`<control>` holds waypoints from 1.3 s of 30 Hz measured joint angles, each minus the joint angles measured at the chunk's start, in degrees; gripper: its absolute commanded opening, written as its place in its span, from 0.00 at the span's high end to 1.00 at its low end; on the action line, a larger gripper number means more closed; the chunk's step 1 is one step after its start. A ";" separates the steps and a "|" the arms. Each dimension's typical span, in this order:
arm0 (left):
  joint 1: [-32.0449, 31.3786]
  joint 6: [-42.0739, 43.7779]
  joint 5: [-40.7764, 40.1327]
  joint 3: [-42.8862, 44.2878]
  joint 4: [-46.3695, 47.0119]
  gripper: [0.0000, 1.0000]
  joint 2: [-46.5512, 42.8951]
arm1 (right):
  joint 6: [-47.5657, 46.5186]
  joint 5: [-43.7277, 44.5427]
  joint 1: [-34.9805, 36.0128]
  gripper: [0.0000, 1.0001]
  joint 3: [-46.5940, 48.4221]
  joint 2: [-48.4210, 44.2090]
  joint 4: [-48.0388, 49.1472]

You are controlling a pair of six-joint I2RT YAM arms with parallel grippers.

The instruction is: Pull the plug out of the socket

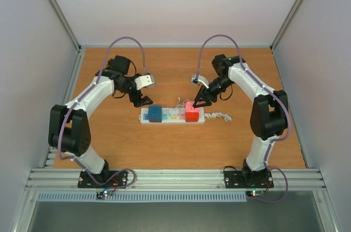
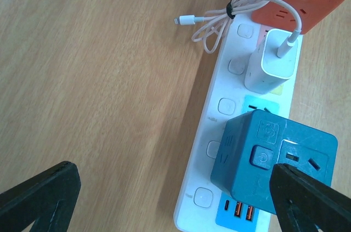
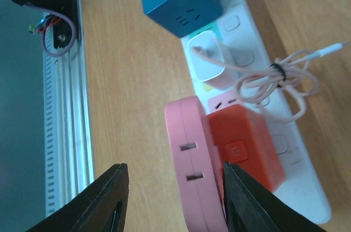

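Left gripper (image 1: 141, 100) hangs spread wide at 11 o'clock of the blue cube (image 1: 154, 113), holding nothing. Mid-table, the power strip (image 1: 173, 118) runs 9 to 3 o'clock. At its 3 o'clock end the right gripper (image 1: 198, 102) straddles the red plug (image 1: 192, 112), jaws partly spread, one finger clear. With nothing pinning the strip, pulling may lift it whole.

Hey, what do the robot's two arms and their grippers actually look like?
The left arm and right arm match: white links, bulky black joints, black base plates. A lilac cable loops along each. The left gripper and right gripper are black with tapered, wedge-shaped fingers; a white camera box sits by each wrist.
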 measured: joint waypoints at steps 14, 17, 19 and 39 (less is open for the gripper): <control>-1.66 -0.63 0.00 0.02 0.63 0.05 0.13 | 1.25 3.34 0.35 0.17 -14.91 -13.29 15.58; -1.64 -0.87 0.02 0.00 0.68 0.05 0.28 | 1.44 3.80 0.35 0.19 -16.37 -13.66 19.50; -1.73 -0.83 0.09 0.02 0.57 0.05 0.31 | 1.22 4.13 0.46 0.21 -17.16 -13.66 21.16; -9.84 2.64 2.36 -8.22 6.03 0.16 -2.86 | -1.36 5.29 3.89 0.60 -26.49 -16.44 31.85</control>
